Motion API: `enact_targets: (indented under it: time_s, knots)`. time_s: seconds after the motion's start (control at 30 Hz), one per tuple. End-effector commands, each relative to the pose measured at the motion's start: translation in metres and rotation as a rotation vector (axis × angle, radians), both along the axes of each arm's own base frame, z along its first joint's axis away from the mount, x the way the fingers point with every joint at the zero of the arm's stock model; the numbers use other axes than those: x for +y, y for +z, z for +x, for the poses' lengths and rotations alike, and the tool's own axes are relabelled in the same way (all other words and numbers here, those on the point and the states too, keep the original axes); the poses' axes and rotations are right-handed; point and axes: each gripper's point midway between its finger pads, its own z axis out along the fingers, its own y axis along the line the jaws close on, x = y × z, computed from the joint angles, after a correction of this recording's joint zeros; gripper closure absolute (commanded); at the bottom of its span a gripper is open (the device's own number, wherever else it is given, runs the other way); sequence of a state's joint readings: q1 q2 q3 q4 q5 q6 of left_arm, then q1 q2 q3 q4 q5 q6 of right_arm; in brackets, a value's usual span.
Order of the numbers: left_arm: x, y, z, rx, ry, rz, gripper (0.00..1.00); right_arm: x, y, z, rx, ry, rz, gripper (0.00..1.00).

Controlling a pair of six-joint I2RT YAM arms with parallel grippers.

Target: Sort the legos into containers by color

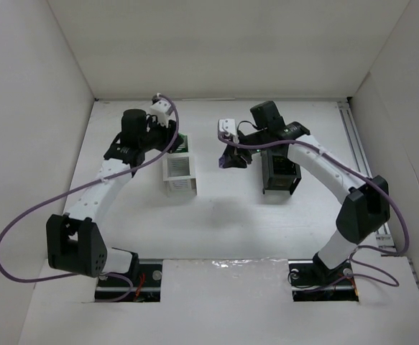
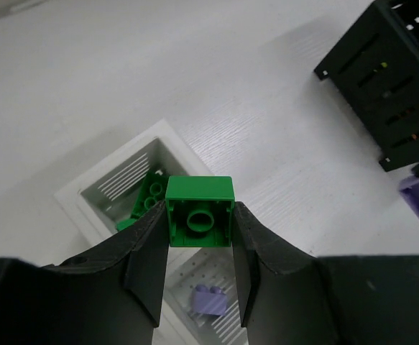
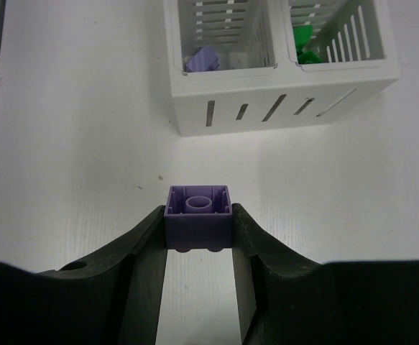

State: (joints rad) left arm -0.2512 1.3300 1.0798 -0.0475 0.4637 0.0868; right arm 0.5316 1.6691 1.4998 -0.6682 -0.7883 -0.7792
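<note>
**Item 1: green brick**. Clamped in the left gripper, jaws closed on two opposite flat side walls, hollow underside facing the wrist camera. Hangs over the white box, above the compartment with the stored green bricks.

**Item 2: purple brick**. Clamped the same way in the right gripper, over bare table and near the white box's slatted wall. The stored purple brick lies in the compartment beside the green one. The black box stands apart.

**Handling, judged.**
- Weight and strength: both are probably very light, rigid and not fragile.
- Surface: smooth moulded plastic, so likely slippery under a skewed pinch.
- Hold: squarely across parallel side walls at mid-height, never on the studs or the corners.
- Release: low over the compartment, as a light brick may bounce.
</note>
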Motion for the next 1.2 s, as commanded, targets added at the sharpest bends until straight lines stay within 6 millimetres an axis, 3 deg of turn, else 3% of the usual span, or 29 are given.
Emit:
enact_targets:
  time_s: [0.0,0.17,0.37,0.57,0.67,0.73,0.77,0.83,0.9,1.03,1.1,1.17]
  knots:
    - [0.011,0.026,0.013,-0.010,0.091,-0.055,1.00,0.003,0.029,0.004,-0.074,-0.049,0.062,1.00]
    - [0.012,0.009,0.021,0.054,0.088,-0.035,1.00,0.006,0.032,0.003,-0.080,-0.056,0.072,1.00]
    - [0.009,0.001,0.040,0.087,0.102,-0.033,0.88,0.013,0.036,0.006,-0.110,-0.065,0.079,1.00]
    - [0.011,-0.008,0.041,0.117,0.112,-0.011,0.82,0.017,0.033,0.007,-0.104,-0.068,0.074,1.00]
    - [0.013,-0.018,0.039,0.136,0.120,-0.001,0.69,0.019,0.033,0.010,-0.110,-0.068,0.079,1.00]
    - [0.013,-0.009,0.038,0.112,0.124,-0.016,0.59,0.021,0.031,0.013,-0.112,-0.068,0.080,1.00]
    - [0.013,-0.013,0.036,0.129,0.130,-0.025,0.41,0.021,0.033,0.014,-0.120,-0.068,0.086,1.00]
    - [0.012,0.000,0.034,0.110,0.140,-0.055,0.14,0.025,0.035,0.015,-0.136,-0.067,0.090,1.00]
    - [0.009,0.013,0.032,0.085,0.118,-0.072,0.00,0.028,0.037,0.020,-0.158,-0.067,0.105,1.00]
    - [0.020,0.062,0.029,-0.022,0.152,-0.150,0.00,0.045,0.031,0.018,-0.152,-0.057,0.121,1.00]
    - [0.047,0.094,0.024,-0.111,0.237,-0.233,0.00,0.065,0.039,0.017,-0.186,-0.026,0.145,1.00]
    - [0.066,0.113,0.019,-0.157,0.298,-0.266,0.00,0.080,0.026,0.017,-0.171,-0.011,0.125,1.00]
